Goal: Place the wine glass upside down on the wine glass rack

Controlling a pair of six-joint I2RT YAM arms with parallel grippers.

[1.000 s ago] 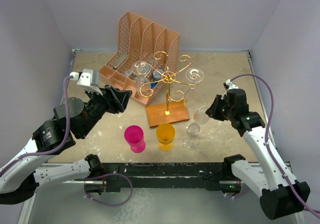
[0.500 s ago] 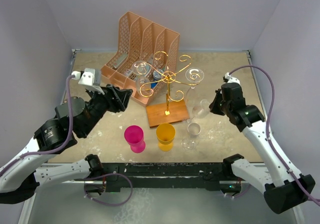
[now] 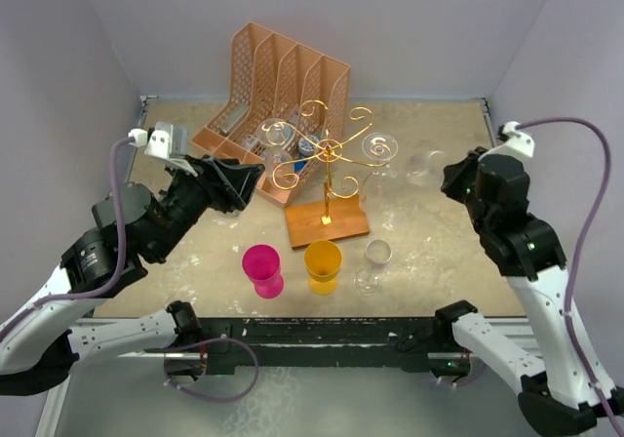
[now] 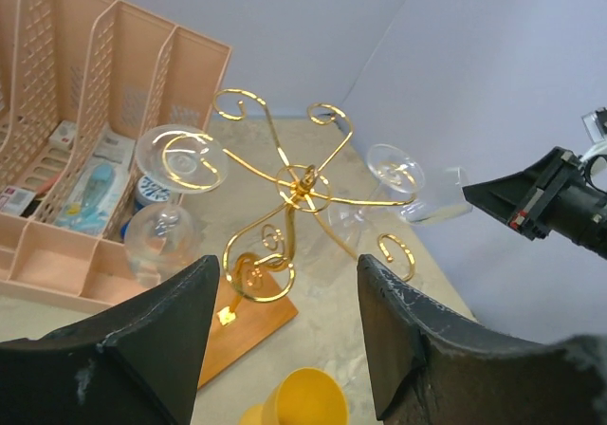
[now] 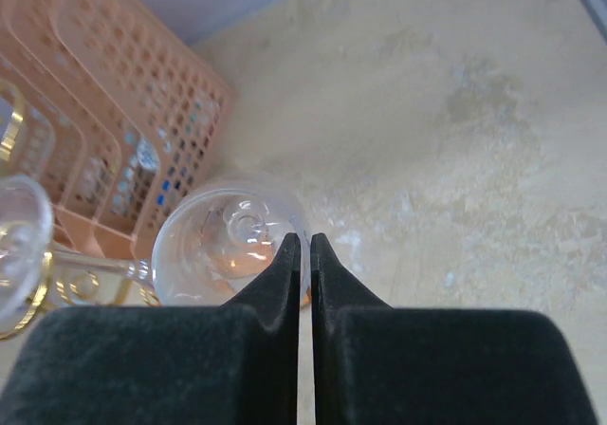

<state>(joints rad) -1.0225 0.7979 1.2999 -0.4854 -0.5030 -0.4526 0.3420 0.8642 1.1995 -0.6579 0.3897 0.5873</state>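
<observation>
STEP: carry | wine glass [image 3: 424, 167] is clamped in right claw [image 3: 442, 176] near wine glass rack [image 3: 330, 154] | left claw [image 3: 252, 181] wide, empty | NEXT: inversion onto a free arm is required

File organizer [image 3: 283, 76] close behind rack [image 3: 328, 220]
</observation>
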